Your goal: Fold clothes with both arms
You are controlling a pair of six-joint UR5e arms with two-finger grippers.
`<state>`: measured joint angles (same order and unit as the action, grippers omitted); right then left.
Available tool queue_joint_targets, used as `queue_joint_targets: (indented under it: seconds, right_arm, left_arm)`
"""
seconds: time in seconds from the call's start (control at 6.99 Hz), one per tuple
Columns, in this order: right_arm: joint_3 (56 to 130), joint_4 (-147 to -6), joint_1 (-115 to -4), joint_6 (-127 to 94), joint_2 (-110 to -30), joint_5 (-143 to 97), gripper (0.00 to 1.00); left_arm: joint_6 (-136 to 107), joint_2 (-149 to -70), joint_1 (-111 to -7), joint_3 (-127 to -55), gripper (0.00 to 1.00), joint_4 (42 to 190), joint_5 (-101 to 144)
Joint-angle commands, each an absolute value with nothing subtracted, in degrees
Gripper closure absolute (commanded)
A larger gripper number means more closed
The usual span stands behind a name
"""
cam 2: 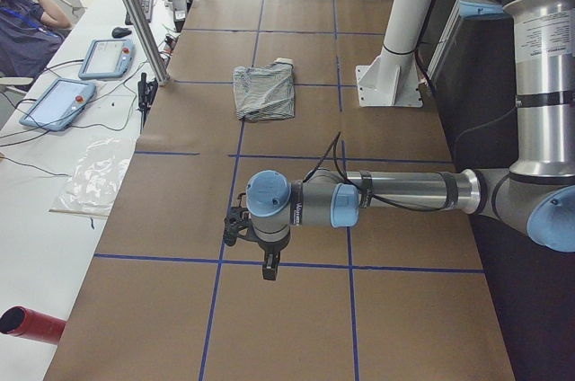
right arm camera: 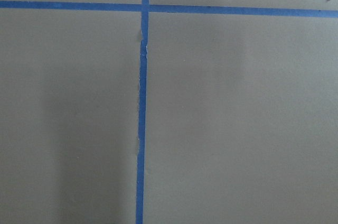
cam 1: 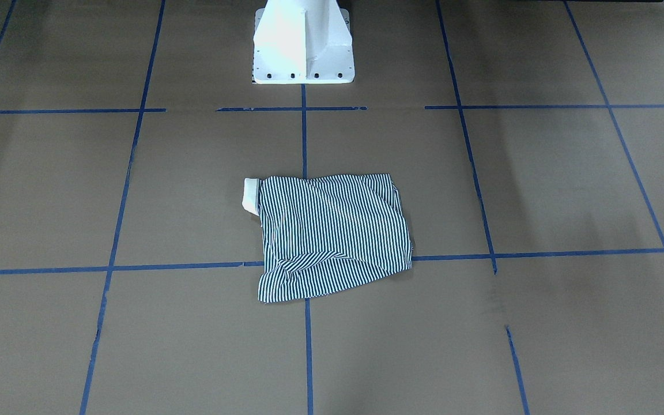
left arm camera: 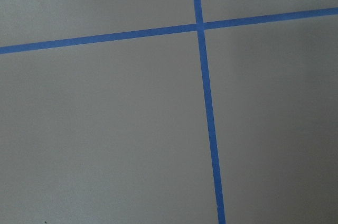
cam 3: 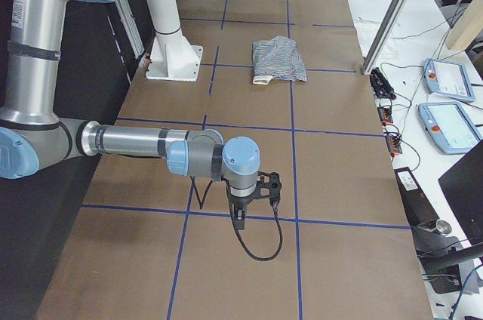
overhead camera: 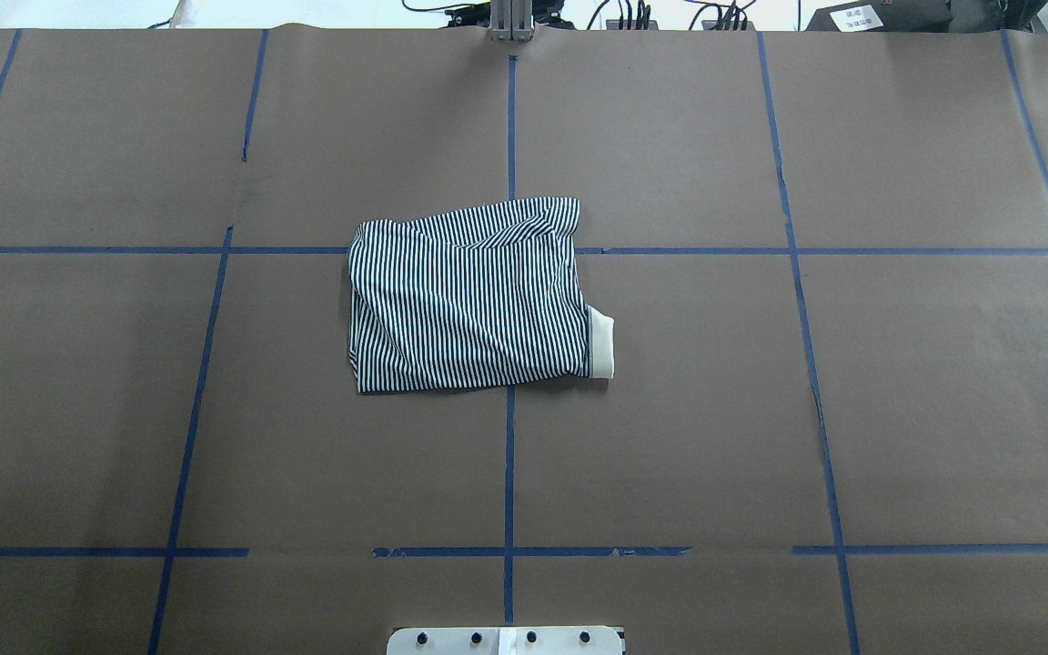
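Nearest the side cameras, the left arm and right arm are being held low over the papered table, well apart from the garment, and whether the left gripper and right gripper are parted or pinched cannot be told. Mid-table, the polo shirt is being shown lying in a rough folded rectangle across the blue tape lines, its cream collar poking out toward the robot's right. It is being judged soft, light and limp, so two corners of one edge, all layers pinched, are being favoured as holds.
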<state>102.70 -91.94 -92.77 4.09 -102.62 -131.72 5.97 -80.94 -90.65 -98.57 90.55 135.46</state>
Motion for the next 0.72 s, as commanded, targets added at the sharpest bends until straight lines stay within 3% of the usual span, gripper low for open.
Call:
queue_joint_targets:
  seconds: [0.0,0.57]
  right_arm:
    - [102.75,-92.19,-92.81,4.39,-102.74,-128.43,0.00]
    - [102.22,-92.29,-92.64,4.39,-103.09,-128.76,0.00]
  left_arm:
    - [5.98,-80.86,-90.62,-98.61,0.00,90.88,134.91]
    - [5.98,-80.60,-90.53,-99.14,0.00,90.79,135.09]
